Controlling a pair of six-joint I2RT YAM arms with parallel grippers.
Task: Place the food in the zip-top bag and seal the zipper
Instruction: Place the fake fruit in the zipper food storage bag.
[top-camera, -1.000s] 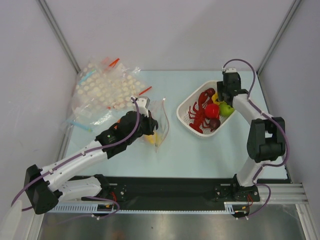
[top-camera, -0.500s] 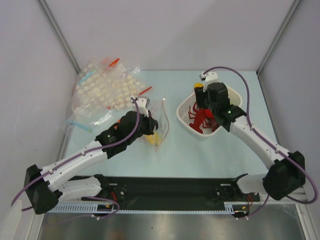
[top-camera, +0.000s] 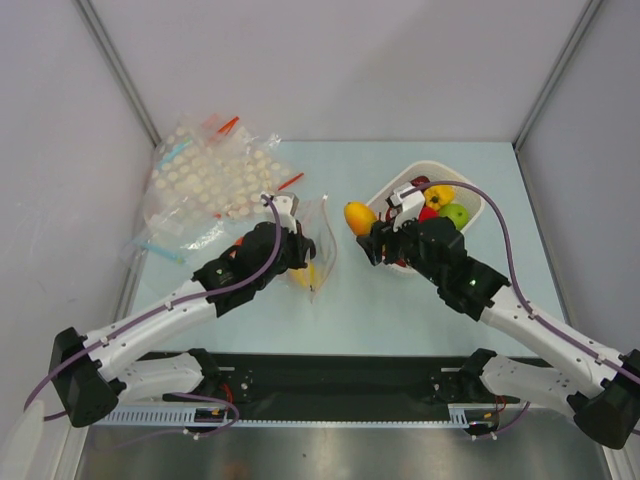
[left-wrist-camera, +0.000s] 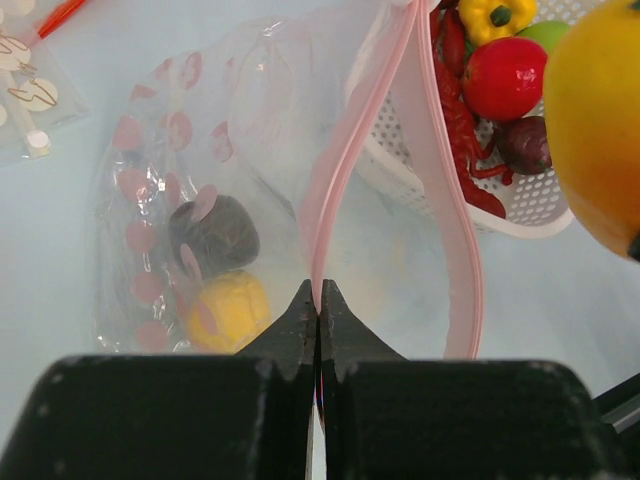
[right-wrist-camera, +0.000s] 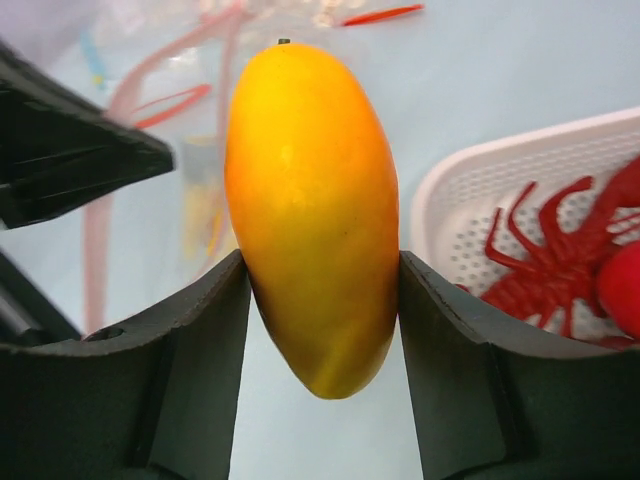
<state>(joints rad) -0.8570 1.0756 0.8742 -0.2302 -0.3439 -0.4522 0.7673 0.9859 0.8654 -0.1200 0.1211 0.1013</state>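
With the left tool (left-wrist-camera: 318, 312) pinched shut on the zipper (left-wrist-camera: 340, 180), holding the zip-top bag (top-camera: 322, 243) open, the right tool (right-wrist-camera: 318, 300), clamped on the mango (right-wrist-camera: 310, 180) just beside the mouth, likely next lowers it inside.

The top camera looks steeply down from above and behind the near edge of the bench (top-camera: 400, 300), far enough off to cover it through to the far edge. The left wrist camera sits close behind the left pincer (left-wrist-camera: 318, 300) and faces the far right corner across the bag (left-wrist-camera: 340, 160) mouth. The right wrist camera sits close behind the right pincer (right-wrist-camera: 322, 270) and faces the far left corner. Both wrist views share the mango (right-wrist-camera: 310, 200) and the basket (right-wrist-camera: 470, 190).
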